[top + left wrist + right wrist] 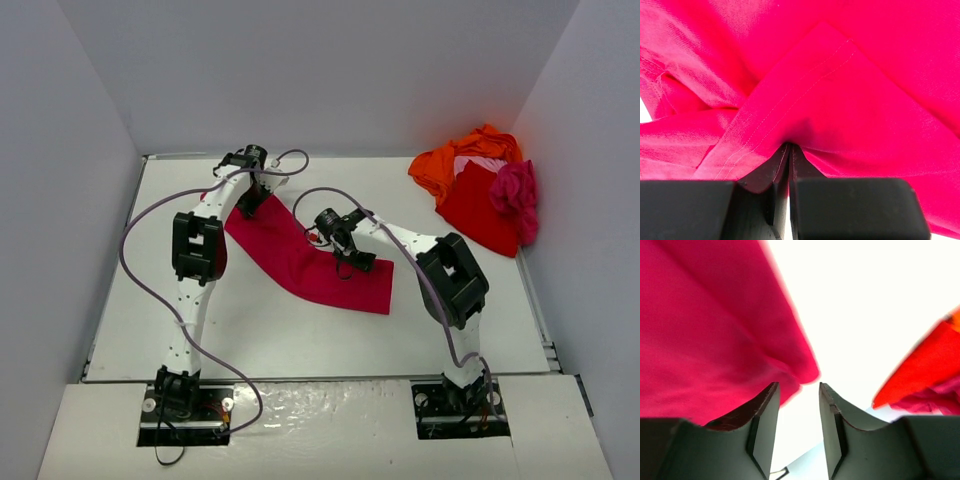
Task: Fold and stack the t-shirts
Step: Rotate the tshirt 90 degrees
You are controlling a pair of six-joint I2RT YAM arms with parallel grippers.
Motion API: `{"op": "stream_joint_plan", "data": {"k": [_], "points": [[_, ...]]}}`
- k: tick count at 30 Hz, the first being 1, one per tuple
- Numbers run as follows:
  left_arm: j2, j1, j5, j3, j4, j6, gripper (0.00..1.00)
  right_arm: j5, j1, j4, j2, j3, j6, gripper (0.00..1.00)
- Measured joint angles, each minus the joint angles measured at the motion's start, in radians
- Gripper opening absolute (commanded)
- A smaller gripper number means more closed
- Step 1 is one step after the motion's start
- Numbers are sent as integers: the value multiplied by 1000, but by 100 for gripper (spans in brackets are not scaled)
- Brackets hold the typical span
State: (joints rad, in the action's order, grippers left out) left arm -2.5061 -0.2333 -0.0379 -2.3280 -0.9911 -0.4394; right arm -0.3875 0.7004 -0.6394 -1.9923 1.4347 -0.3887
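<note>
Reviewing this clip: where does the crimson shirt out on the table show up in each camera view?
Top external: the crimson shirt stretches diagonally across mid-table.
Left wrist: the shirt fills the frame, pinched in the shut left gripper.
Right wrist: the shirt fills the left half, beside the open right gripper.
Shared landmark: the orange-red shirt pile, far right in the top view and at the right wrist view's right edge; not in the left wrist view.

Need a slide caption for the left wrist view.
Left gripper, jaws shut on a hemmed fold of the crimson t-shirt, which fills the frame.
</note>
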Motion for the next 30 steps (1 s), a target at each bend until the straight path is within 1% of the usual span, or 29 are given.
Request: {"op": "stream_joint_plan", "data": {"k": [2, 7, 11, 14, 18, 21, 24, 30], "points": [[0, 0, 3, 0, 7, 4, 0, -34, -7, 2, 26, 4, 9, 26], [14, 2, 14, 30, 52, 14, 0, -106, -35, 37, 84, 25, 14, 28], [11, 5, 26, 6, 37, 13, 0, -132, -82, 56, 107, 22, 14, 28], [-18, 6, 36, -88, 5, 13, 0, -132, -108, 65, 114, -1, 15, 26], [-119, 5, 49, -291, -16, 13, 0, -89, -113, 64, 116, -28, 14, 26], [-193, 2, 79, -380, -24, 8, 0, -60, -110, 64, 117, -33, 14, 25], [-223, -13, 128, -372, -18, -11, 0, -36, -110, 66, 118, -35, 14, 25], [-136, -39, 155, -203, 60, -1, 0, -24, -110, 71, 119, -37, 14, 24]]}}
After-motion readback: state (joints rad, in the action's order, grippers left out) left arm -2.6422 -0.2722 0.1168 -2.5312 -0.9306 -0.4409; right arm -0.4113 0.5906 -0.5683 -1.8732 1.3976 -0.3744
